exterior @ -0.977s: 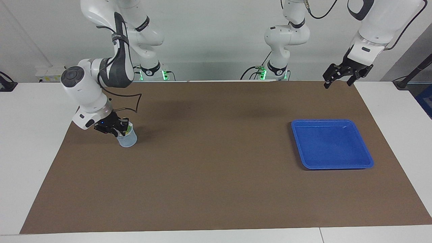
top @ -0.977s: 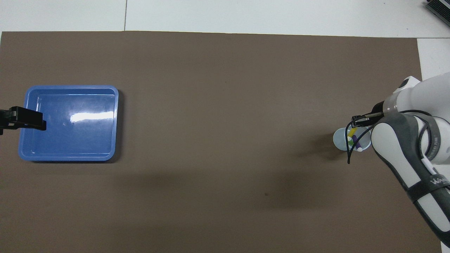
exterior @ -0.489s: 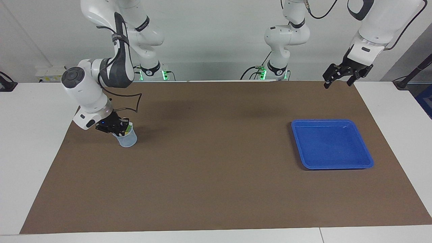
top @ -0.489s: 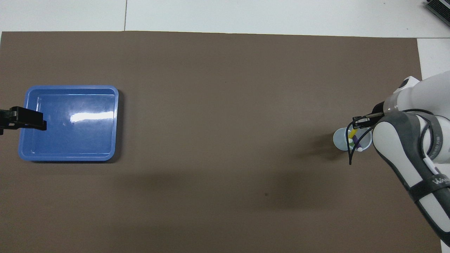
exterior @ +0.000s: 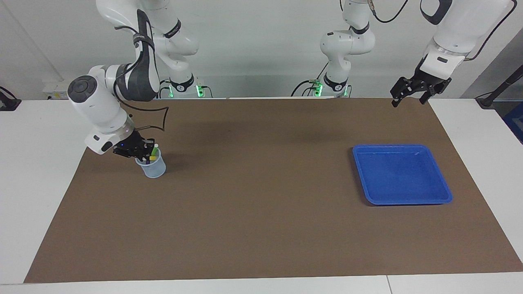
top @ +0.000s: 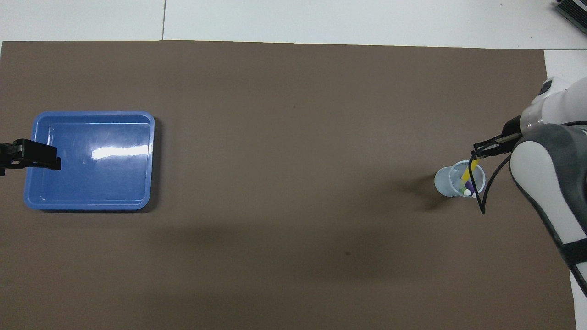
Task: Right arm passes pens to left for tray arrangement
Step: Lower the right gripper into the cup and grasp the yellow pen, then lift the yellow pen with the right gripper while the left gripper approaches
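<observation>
The pens [top: 468, 181] stand bunched in a small translucent cup [exterior: 153, 166] on the brown mat [exterior: 261, 196], toward the right arm's end of the table [exterior: 41, 171]. A yellow pen [top: 470, 170] leans out over the cup's rim, its upper end caught by the right hand [exterior: 141, 152], which is pinched shut on it just above the cup. Green and purple ones sit lower in the cup, untouched. Gripping near the top looks sensible to me: it leaves the length of the barrel free for the other arm to take hold of at the handover.

The tray [exterior: 402, 174] lies toward the left arm's end of the table, well apart from the cup, with nothing in it that I can see. That spacing is presumably why the job needs two arms at all.

The left hand [exterior: 412, 90] hangs in the air over the tray's end of the mat, fingers spread, waiting. From above its tip overlaps the tray's edge, but it is raised and touches nothing. Spread like that, it seems ready to receive a pen once one is brought across.
</observation>
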You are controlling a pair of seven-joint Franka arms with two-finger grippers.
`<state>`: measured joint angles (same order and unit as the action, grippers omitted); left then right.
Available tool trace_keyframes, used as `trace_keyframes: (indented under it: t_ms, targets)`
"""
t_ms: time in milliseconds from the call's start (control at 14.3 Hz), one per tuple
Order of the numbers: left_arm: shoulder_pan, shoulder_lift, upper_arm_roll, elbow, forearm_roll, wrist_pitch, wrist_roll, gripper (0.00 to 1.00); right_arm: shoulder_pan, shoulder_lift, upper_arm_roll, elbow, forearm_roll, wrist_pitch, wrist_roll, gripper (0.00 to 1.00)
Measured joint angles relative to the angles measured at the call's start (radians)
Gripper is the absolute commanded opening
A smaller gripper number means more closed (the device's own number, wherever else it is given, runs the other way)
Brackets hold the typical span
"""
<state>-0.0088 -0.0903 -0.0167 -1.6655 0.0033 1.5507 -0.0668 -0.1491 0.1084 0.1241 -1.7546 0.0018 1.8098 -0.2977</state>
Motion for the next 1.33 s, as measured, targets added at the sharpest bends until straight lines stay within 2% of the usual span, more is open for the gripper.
trace_keyframes:
  t_ms: [209,419,628,838,977,1187,1326]
  targets:
    - [0.0,0.0,0.0,0.0,0.0,0.005,0.0,1.0,0.072,-0.013,0.002,0.095,-0.027,-0.07,-0.011,0.0]
    - [0.001,0.0,0.003,0.0,0.0,0.008,-0.001,1.0,0.145,-0.015,0.01,0.127,-0.017,-0.068,0.065,0.0]
    - [0.001,0.0,0.002,-0.004,-0.02,0.007,-0.001,1.0,0.177,-0.012,0.032,0.126,0.119,-0.009,0.267,0.0]
    - [0.001,-0.001,0.003,-0.004,-0.038,0.015,-0.074,1.0,0.219,-0.004,0.035,0.12,0.268,0.105,0.51,0.0]
    - [0.0,-0.003,-0.001,-0.003,-0.04,0.031,-0.193,1.0,0.261,-0.003,0.036,0.101,0.304,0.178,0.657,0.0]
    - [-0.001,-0.011,-0.008,0.014,-0.057,0.034,-0.248,1.0,0.351,-0.005,0.038,0.04,0.327,0.343,0.867,0.0]
    - [0.0,-0.024,-0.003,0.007,-0.145,0.001,-0.253,1.0,0.425,-0.007,0.039,-0.011,0.328,0.477,0.995,0.0]
